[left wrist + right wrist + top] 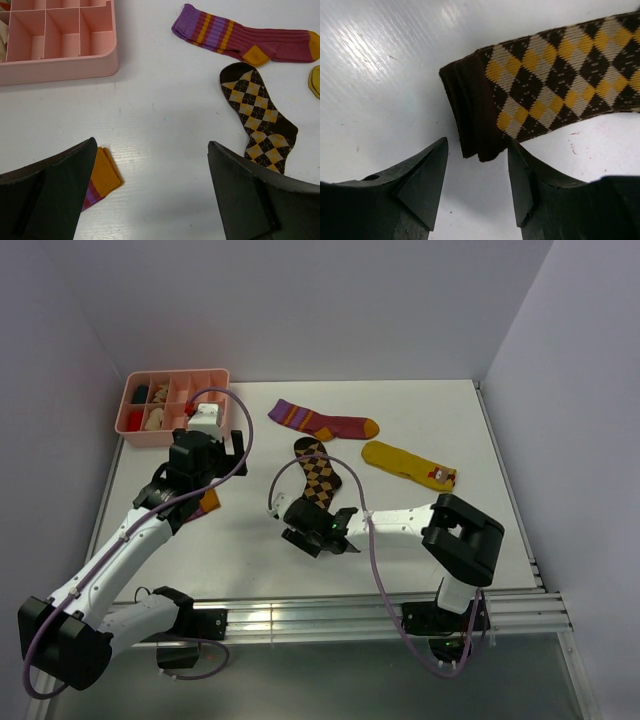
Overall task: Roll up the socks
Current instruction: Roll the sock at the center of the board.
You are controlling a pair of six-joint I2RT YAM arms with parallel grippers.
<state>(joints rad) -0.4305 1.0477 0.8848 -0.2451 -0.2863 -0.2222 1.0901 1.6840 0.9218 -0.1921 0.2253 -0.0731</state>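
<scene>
Right jaws: low over the white tabletop [240, 555] near my bases, part-way open and holding nothing. Their dark fingertips [427, 175] stand on either side of the diamond sock's cuff end.
Diamond-check sock [560, 80]: brown and tan, flat on the tabletop. Its dark brown cuff lies right at the gap of my right jaws, not pinched. The rest runs away from me toward the middle of the tabletop.
Near maroon sock [102, 175]: mostly hidden under my left arm. Only an orange end with a maroon and purple strip shows beside one finger.
Left jaws: wide apart above bare tabletop, empty. The diamond-check sock is off to their right.
Mustard-yellow sock [405, 462]: flat, right of centre, with a small picture near its right end. It lies just beside the diamond-check sock, and I cannot tell whether they touch.
Far maroon sock [325, 422]: flat beyond the diamond-check sock, purple striped cuff to the left, orange toe to the right.
Pink tray [178, 374]: far left corner, divided into compartments. Some hold small things too small to make out.
</scene>
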